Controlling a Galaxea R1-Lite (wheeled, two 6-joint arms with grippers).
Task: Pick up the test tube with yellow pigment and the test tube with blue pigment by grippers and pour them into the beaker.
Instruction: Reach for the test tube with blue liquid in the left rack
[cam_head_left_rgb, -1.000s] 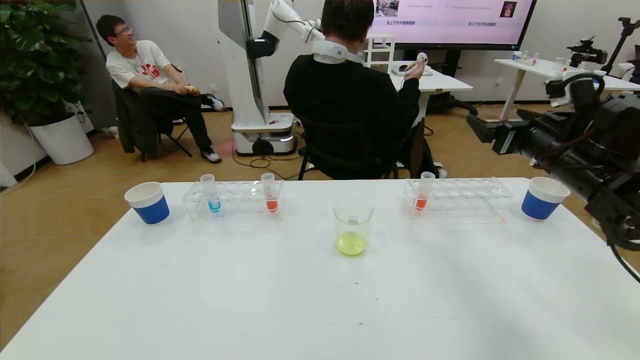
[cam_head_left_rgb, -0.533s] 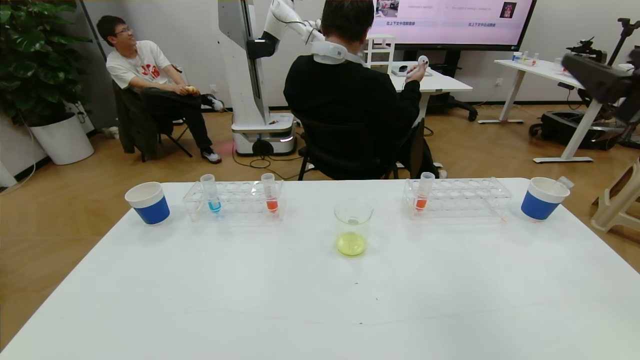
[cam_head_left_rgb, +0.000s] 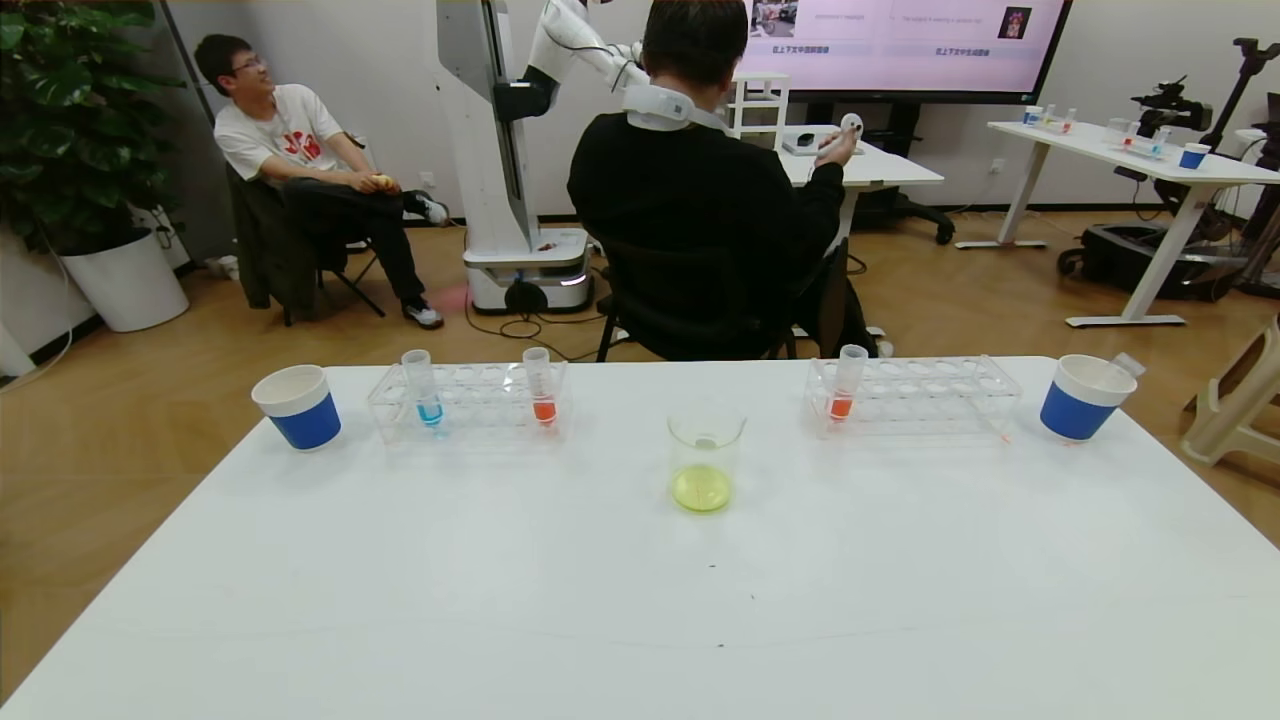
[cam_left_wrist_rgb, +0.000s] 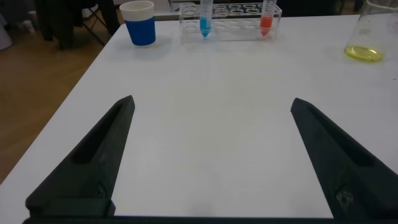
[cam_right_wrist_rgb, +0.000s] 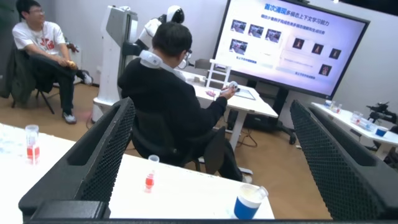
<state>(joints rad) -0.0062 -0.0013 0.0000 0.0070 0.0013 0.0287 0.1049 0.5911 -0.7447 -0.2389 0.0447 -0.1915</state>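
We judge yellow poured: beaker (cam_head_left_rgb: 706, 460) holds yellow-green. Both tools, left (cam_left_wrist_rgb: 211, 155) and right (cam_right_wrist_rgb: 211, 155), spread, empty. Next: left grasps blue tube (cam_head_left_rgb: 424, 387) left of beaker.

paper cups (cam_head_left_rgb: 296, 405), tube racks (cam_head_left_rgb: 470, 398), white table (cam_head_left_rgb: 640, 600)

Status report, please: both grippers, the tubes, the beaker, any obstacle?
Left gripper open, empty, low over white table. Right gripper open, empty, raised. Blue-liquid tube upright in clear left rack. Clear glass beaker holds yellow liquid. Path unobstructed.
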